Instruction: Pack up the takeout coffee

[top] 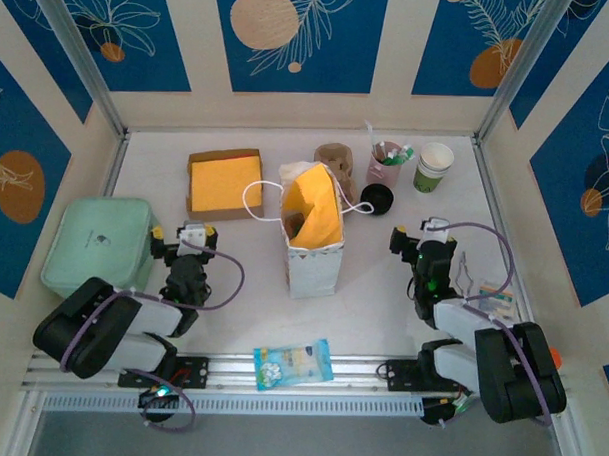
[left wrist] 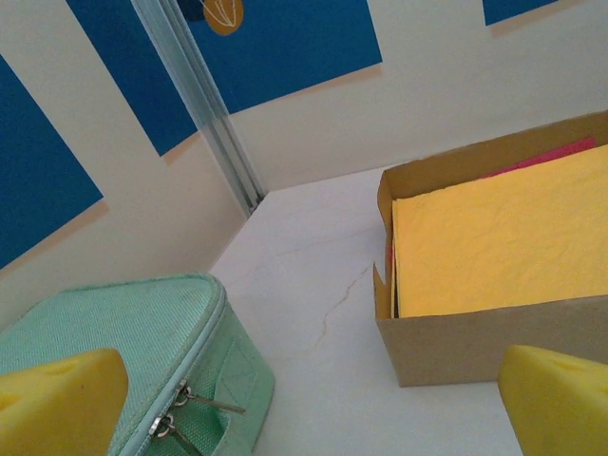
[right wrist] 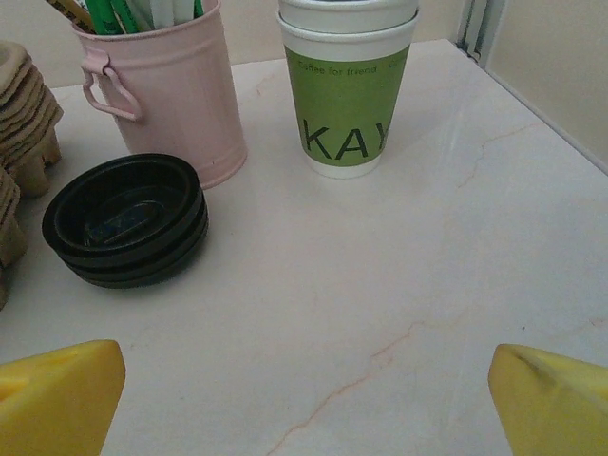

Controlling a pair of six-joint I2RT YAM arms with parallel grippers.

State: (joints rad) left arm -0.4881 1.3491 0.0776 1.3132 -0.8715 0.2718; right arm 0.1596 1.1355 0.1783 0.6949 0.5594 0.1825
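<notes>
The takeout coffee, a green paper cup with a white rim, stands upright at the back right of the table. A stack of brown pulp carriers sits further left. My right gripper is open and empty, low over bare table well short of the cup. My left gripper is open too, holding nothing, between the mint bag and the cardboard box.
A white paper bag with yellow lining stands open mid-table. The pink cup of stirrers and stacked black lids sit left of the coffee. A snack packet lies on the front rail.
</notes>
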